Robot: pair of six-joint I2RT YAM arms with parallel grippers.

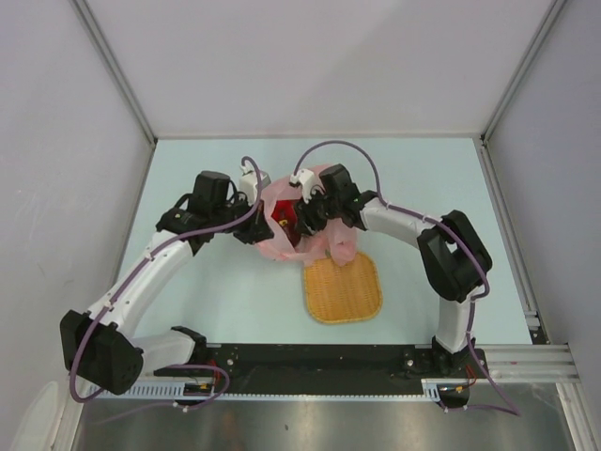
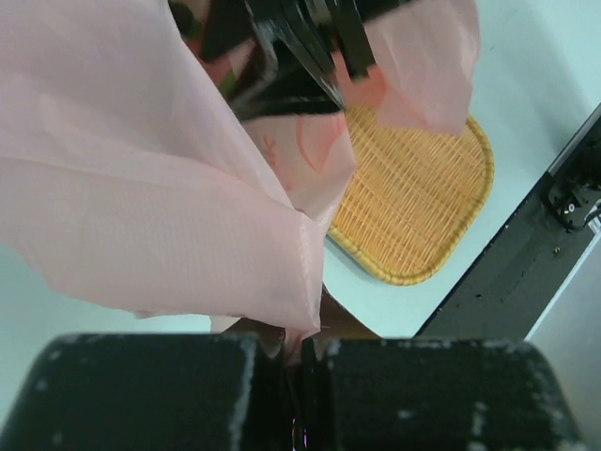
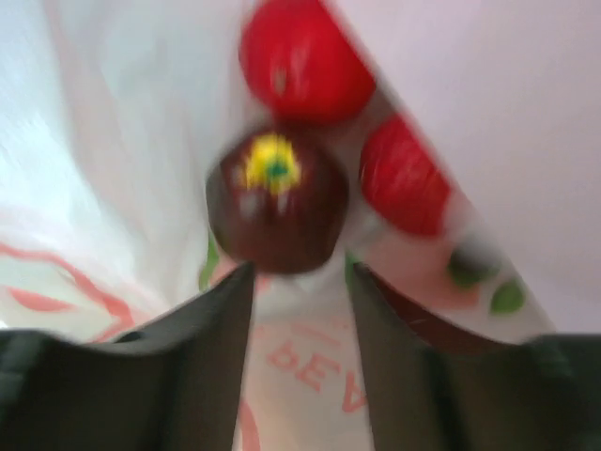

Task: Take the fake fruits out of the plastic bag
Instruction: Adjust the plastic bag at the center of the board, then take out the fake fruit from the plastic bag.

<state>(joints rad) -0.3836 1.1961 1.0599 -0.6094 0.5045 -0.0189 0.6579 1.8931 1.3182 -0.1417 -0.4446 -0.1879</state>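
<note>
1. Plastic bag (image 1: 282, 246): pink, crinkled, in the middle of the tabletop (image 1: 207, 282), held up between the two arms. A woven mat (image 1: 343, 289) lies at its 5 o'clock, right against its lower edge.
2. Left fingers (image 2: 286, 376): closed on a fold of the bag's edge at the bag's 9 o'clock, with the film drawn up and taut.
3. Right fingers (image 3: 237, 315): spread apart with nothing between them, inside the bag, entering from its 3 o'clock.
4. Fake fruits, all inside the bag:
   - The purple fruit (image 3: 277, 202) is dark with a yellow stem mark. It sits at 12 o'clock of the finger gap, just past the tips.
   - One red fruit (image 3: 300, 61) is at the purple one's 12 o'clock.
   - A second red fruit (image 3: 404, 178) is at its 3 o'clock.
   - The view is blurred and no others can be made out.
5. Step in hand, as judged: reaching for a pick, with the purple fruit the likely target.
6. Next move calls for:
   - advancing until the purple fruit sits between the right fingers;
   - closing across its widest part without pinching the film;
   - lifting it out through the mouth while the left fingers hold the edge open.
</note>
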